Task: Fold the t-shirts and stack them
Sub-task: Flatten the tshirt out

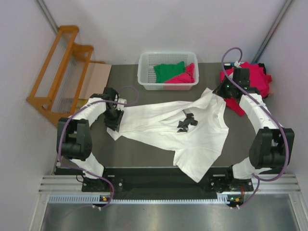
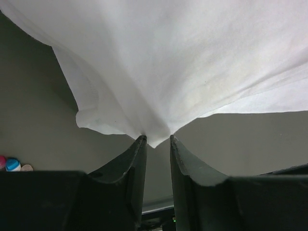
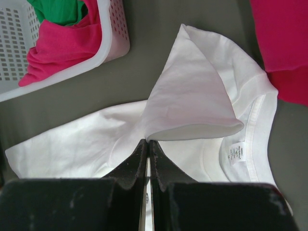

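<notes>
At the upper left, a slatted orange wooden rack is standing against the wall. The left gripper is showing its jaws slightly parted, with a limp corner of the white t-shirt sitting between the tips. I cannot tell whether they are gripping it. At top centre, a white plastic lattice basket is holding a crumpled green t-shirt and a pink t-shirt. The soft, rumpled white t-shirt is lying across the middle of the dark matte table. Its black chest print and neck label are too small to read. The right gripper, jaws pressed together, is pinching a cone-shaped fold of that shirt. A pink heap is lying at the upper right.
</notes>
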Controlling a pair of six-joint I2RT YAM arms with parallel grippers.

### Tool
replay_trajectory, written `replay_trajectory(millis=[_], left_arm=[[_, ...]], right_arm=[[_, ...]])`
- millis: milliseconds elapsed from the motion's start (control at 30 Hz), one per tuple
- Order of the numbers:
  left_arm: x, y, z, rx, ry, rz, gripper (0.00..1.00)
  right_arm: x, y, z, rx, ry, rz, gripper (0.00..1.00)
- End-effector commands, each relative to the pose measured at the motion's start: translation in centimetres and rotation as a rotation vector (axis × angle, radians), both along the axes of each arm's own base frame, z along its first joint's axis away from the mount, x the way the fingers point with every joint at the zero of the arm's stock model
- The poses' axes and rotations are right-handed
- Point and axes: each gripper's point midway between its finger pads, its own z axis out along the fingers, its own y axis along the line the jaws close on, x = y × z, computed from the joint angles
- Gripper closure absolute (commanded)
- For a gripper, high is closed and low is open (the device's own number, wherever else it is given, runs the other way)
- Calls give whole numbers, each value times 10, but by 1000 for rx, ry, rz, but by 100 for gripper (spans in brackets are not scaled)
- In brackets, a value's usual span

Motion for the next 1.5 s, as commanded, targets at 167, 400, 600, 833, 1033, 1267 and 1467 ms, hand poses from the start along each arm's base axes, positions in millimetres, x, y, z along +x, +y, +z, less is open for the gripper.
replay_trajectory(millis=[167,400,600,833,1033,1267,1467], left_arm=[[1,1,-2,3,-12,11,69],[2,-2,-1,-14,-8,7,82],[3,-1,0,-10,-11,4,88],[4,-2,-1,-13,-9,2,96],[9,-2,8,-11,-34,2,100],[34,1,43,-10,-117,9,100],[48,7,68,-2,-176,16,100]], right_arm=[[9,0,13,-10,-58,12,100],[9,0,13,-9,-56,11,100],[10,-1,11,-9,-52,7,100],[10,0,11,-6,-52,11,100],[10,0,10,-4,-48,11,100],[11,1,12,0,-56,15,100],[11,1,13,1,-57,15,100]])
